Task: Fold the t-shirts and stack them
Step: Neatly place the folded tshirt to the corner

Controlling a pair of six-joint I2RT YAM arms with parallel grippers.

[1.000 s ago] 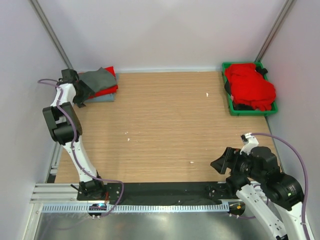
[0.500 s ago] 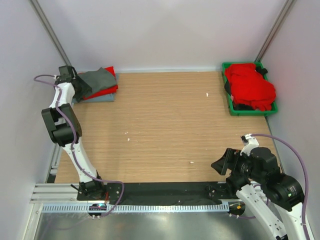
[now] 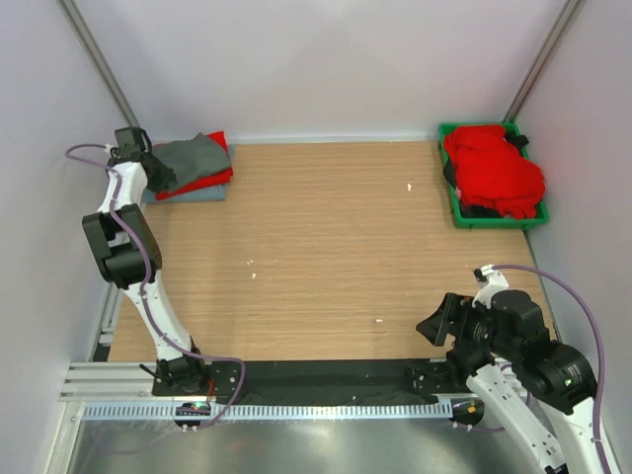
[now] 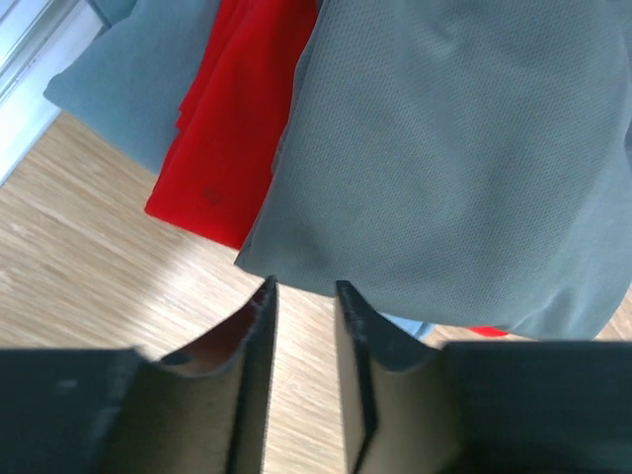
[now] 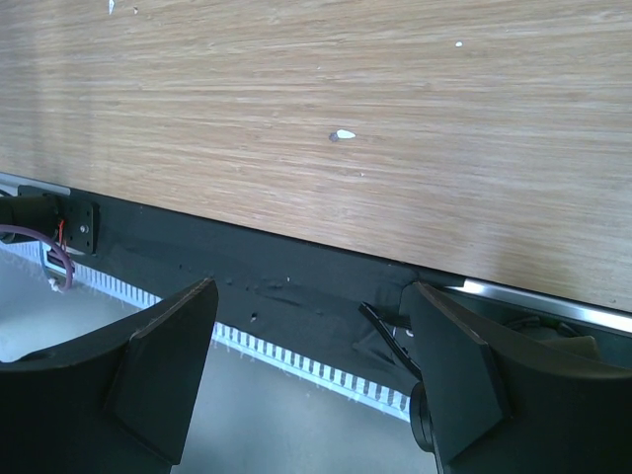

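A folded stack of t-shirts lies at the table's back left: a dark charcoal grey shirt on top, a red one under it, a pale blue-grey one at the bottom. My left gripper sits at the stack's near left corner. In the left wrist view its fingers stand a little apart with bare wood between them, just short of the grey shirt's edge; the red shirt and the blue-grey shirt also show there. My right gripper is wide open and empty over the table's near edge.
A green bin at the back right holds a heap of red t-shirts with some dark cloth beneath. The wooden table has a few small white specks. A black strip and a metal rail run along its near edge.
My left gripper has risen a little at the stack's corner. The right arm has hardly moved.
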